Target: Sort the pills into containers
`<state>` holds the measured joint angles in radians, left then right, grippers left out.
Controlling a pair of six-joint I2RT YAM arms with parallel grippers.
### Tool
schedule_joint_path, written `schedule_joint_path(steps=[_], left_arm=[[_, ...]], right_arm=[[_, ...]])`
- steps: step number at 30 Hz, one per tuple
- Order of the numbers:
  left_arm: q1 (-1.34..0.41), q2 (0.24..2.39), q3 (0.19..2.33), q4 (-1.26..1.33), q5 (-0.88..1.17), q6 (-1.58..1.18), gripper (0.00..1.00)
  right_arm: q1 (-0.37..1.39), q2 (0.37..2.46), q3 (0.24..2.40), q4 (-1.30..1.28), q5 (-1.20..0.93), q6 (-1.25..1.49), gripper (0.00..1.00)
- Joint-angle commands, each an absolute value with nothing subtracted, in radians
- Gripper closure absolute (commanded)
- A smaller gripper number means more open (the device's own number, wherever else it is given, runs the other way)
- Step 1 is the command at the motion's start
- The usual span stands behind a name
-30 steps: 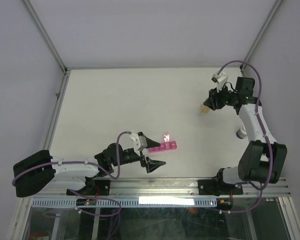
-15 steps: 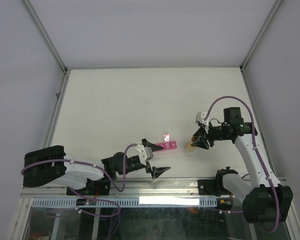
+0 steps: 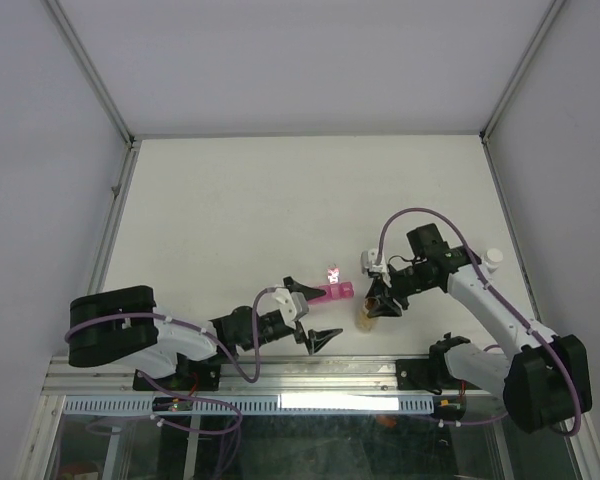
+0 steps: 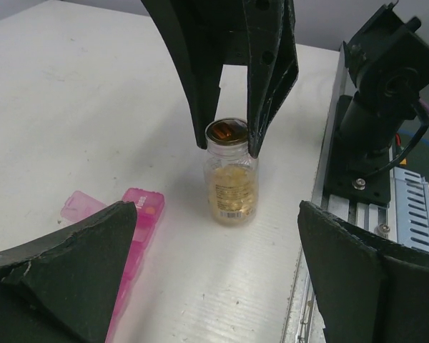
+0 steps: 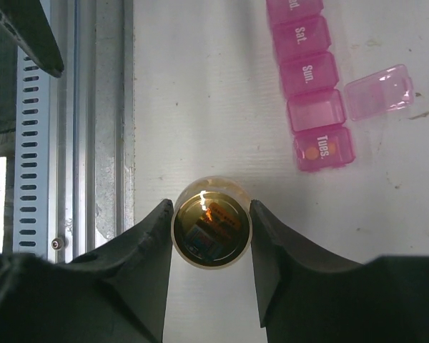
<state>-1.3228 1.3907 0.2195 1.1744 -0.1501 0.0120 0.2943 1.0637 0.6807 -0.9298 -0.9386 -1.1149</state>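
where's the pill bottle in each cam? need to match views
Top external: pill bottle near the front edge, right of centre.
Left wrist: bottle centre, upright.
Right wrist: bottle bottom centre, seen from above, clamped in the right tool.
Shared landmark: magenta pill organizer beside it.

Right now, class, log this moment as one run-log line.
left gripper: open, empty | right gripper: shut on amber bottle | bottle: upright beside pill containers | one lid open

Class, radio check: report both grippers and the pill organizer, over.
Left gripper open, empty. Right gripper shut on bottle, upright beside organizer. One lid open. Nothing blocking.
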Motion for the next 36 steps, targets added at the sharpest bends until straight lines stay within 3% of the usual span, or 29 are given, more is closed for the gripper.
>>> schedule_joint_path(steps=[1,8,13,21,32,36], left_arm=[[-1.331,1.422,0.242,1.269,-0.170,0.020,0.01],[-1.368,1.536,0.253,1.361,-0.189,0.118,0.01],[-1.402,1.646,0.299,1.409,-0.247,0.170,0.01],[-1.440,1.868,0.391,1.585,-0.365,0.212,0.01],[-1.445,2.060,0.483,1.716,-0.363,0.182,0.01],[-1.445,2.093,0.506,1.741,-0.367,0.186,0.05]], right_arm=[[0.386,1.075,0.668,-0.804,-0.866,-1.017,0.78],[0.423,1.049,0.675,-0.797,-0.843,-0.981,0.40],[0.388,0.951,0.711,-0.852,-0.863,-1.000,0.21],[0.263,0.960,0.756,-1.010,-0.980,-1.134,0.19],[0.243,0.973,0.754,-1.023,-0.990,-1.152,0.19],[0.239,0.974,0.750,-1.024,-0.990,-1.155,0.19]])
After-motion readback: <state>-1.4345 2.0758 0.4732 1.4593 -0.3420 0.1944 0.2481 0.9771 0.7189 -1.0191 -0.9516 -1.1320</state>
